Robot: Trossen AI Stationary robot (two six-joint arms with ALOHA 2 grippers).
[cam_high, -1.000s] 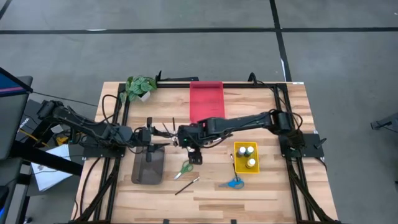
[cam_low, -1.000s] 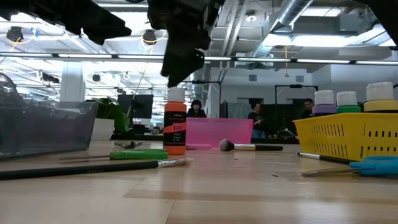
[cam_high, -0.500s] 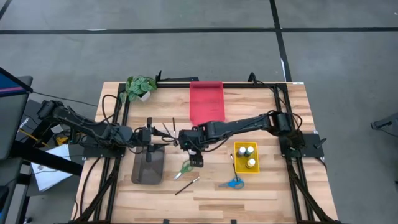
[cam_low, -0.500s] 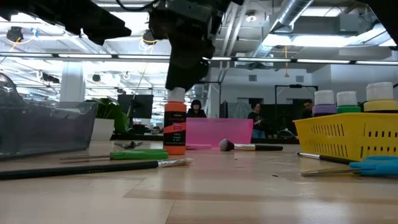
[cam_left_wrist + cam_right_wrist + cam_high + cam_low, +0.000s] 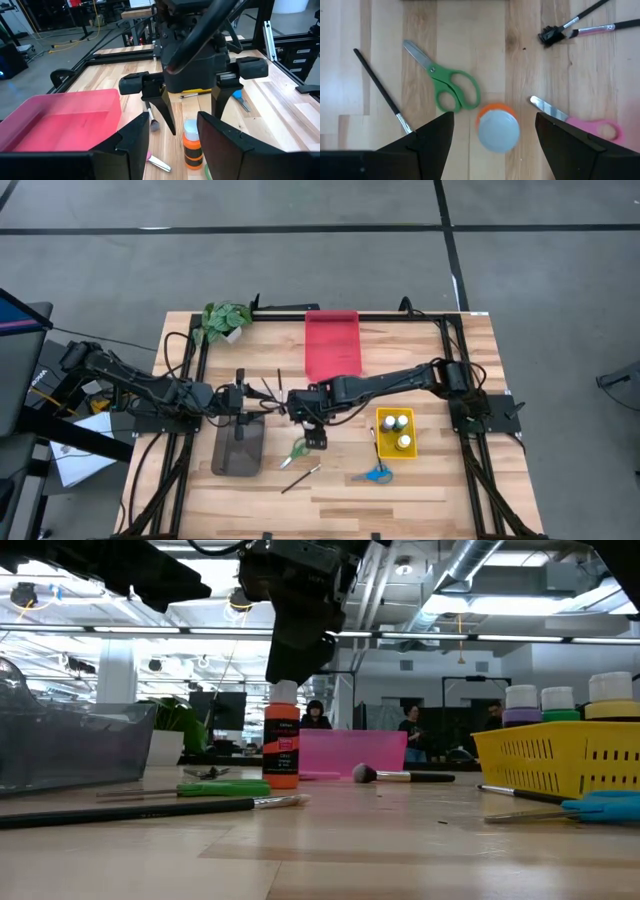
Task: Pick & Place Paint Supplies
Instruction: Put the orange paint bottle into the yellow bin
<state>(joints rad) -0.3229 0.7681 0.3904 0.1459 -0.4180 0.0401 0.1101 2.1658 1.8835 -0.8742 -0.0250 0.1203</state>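
Nearest to where I stand, a thin dark-handled brush (image 5: 150,811) lies flat along the bench (image 5: 400,850) front, w/ green scissors (image 5: 215,789) just behind it. At right, blue scissors (image 5: 605,806) sit beside the yellow basket (image 5: 560,762), which already holds a few paint bottles (image 5: 558,700), so that's likely the drop spot for bottles.

Mid-bench: the orange bottle (image 5: 497,127) stands upright on the wood, white cap up, green scissors on one side and pink scissors (image 5: 580,122) on the other. The right hand (image 5: 495,135) hangs directly over it, fingers spread wide, one on each side of the cap but not touching yet. Looks lined up for a straight-down grab; I'd say the descent isn't finished.

The left hand (image 5: 172,142) hovers level near the grey tray (image 5: 238,450), pointed at the bottle, fingers partly open and empty; probably just waiting.

Farther back: two more brushes (image 5: 580,25), then the red tray (image 5: 331,344), & a small plant (image 5: 226,319) at the far corner.
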